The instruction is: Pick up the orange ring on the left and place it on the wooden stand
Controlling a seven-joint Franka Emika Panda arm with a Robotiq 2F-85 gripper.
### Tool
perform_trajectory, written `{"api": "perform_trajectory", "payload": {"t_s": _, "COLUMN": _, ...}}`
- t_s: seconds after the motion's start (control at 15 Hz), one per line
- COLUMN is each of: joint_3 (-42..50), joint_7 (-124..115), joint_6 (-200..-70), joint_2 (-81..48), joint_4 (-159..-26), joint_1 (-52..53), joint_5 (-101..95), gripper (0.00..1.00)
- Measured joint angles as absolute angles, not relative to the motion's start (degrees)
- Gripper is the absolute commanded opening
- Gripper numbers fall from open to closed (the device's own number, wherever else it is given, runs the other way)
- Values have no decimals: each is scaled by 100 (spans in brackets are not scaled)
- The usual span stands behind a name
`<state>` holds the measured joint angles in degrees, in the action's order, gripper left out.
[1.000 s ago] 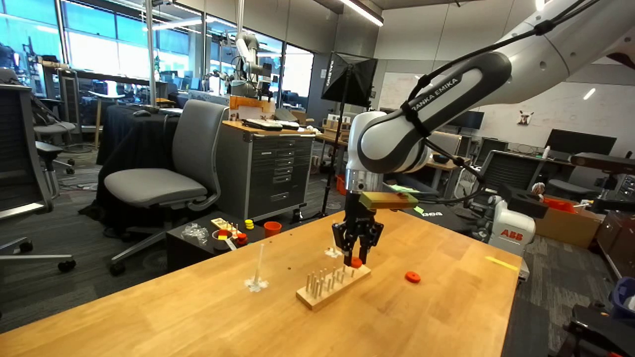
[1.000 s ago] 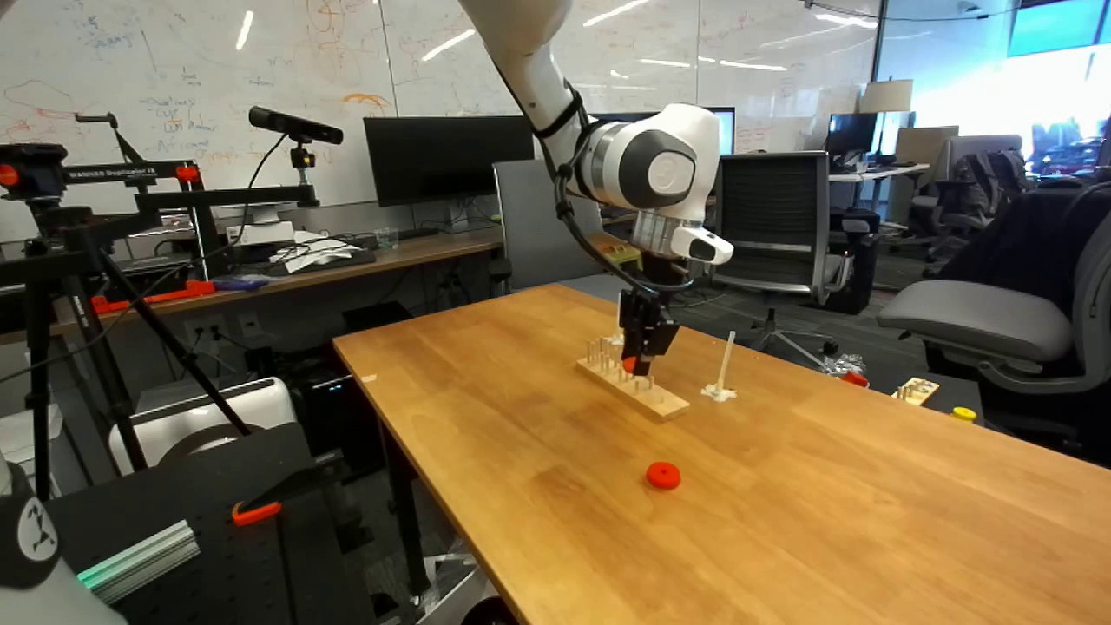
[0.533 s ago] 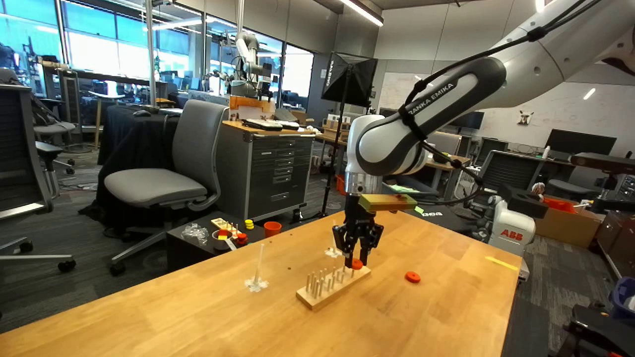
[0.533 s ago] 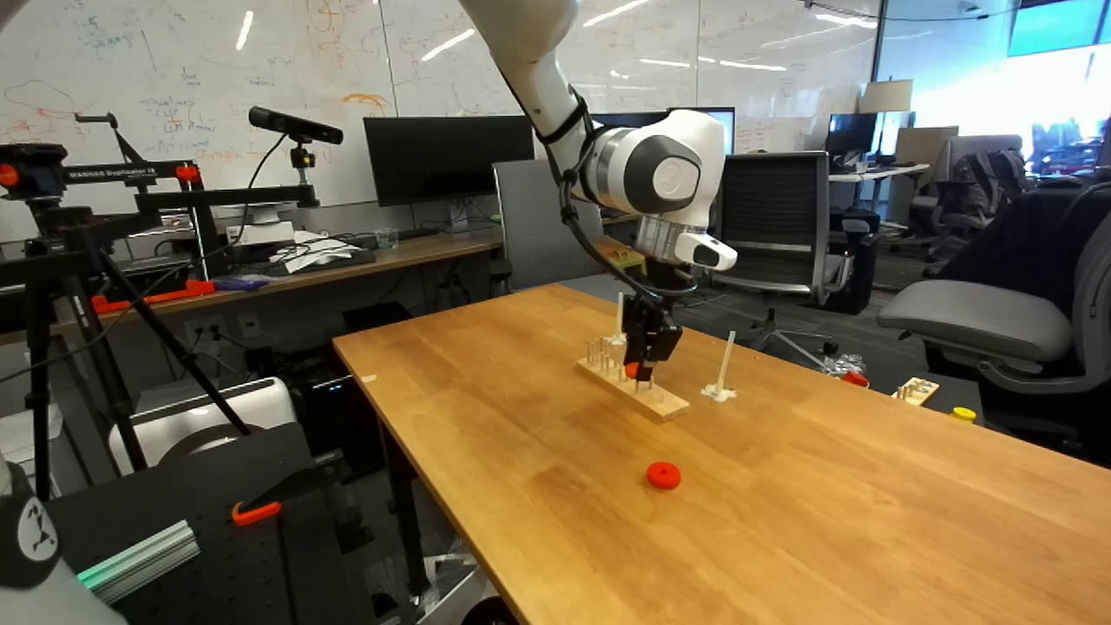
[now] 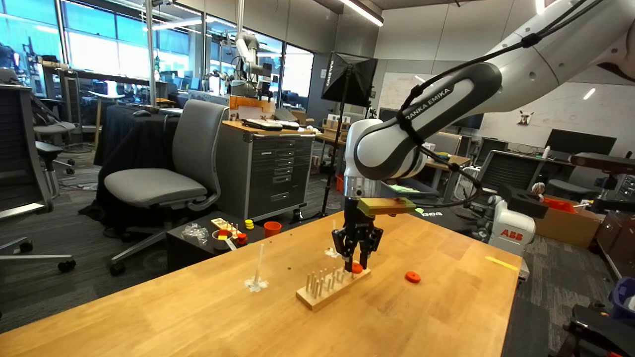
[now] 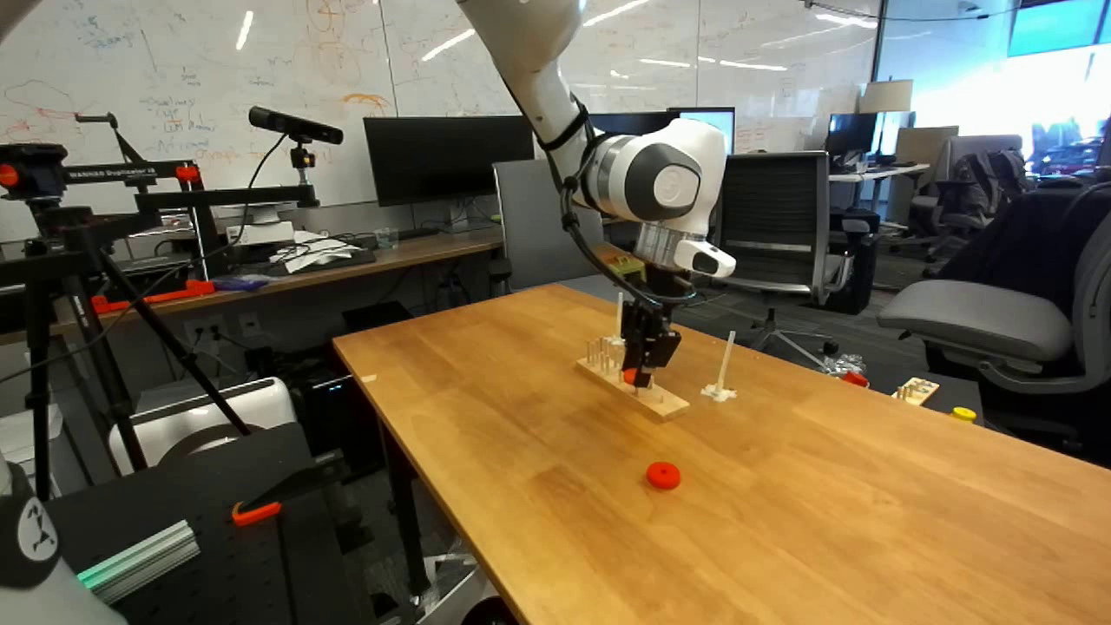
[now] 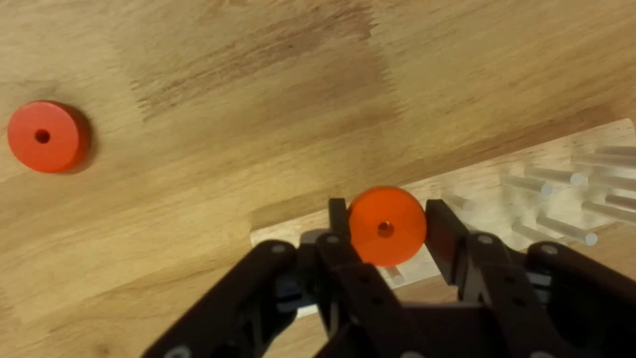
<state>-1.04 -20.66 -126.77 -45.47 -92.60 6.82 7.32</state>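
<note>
Over wooden stand [image 7: 489, 211], your gripper [image 5: 356, 266], ring-wide, pinches orange ring [image 7: 386, 212]: rim, wrist-view nine and three o'clock. Likely light, stiff.

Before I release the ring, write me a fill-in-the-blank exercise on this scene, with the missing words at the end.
In the wrist view, the orange ring held in the gripper over the wooden stand has a round ____ at its centre.
Of that picture's left and right edges, the loose ring lies nearer the ____ one.
In an exterior view, away from the wooden stand, ____ thin pale posts rise from the table.

Missing words: hole; left; two.
</note>
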Motion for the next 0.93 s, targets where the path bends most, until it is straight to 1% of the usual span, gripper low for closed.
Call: {"api": "perform_trajectory", "payload": {"t_s": 0.93, "joint_3": -103, "joint_7": -2154, "joint_6": -12522, "joint_2": -4728, "joint_4": -8982, "joint_1": 734, "joint_5": 732, "gripper": 18}}
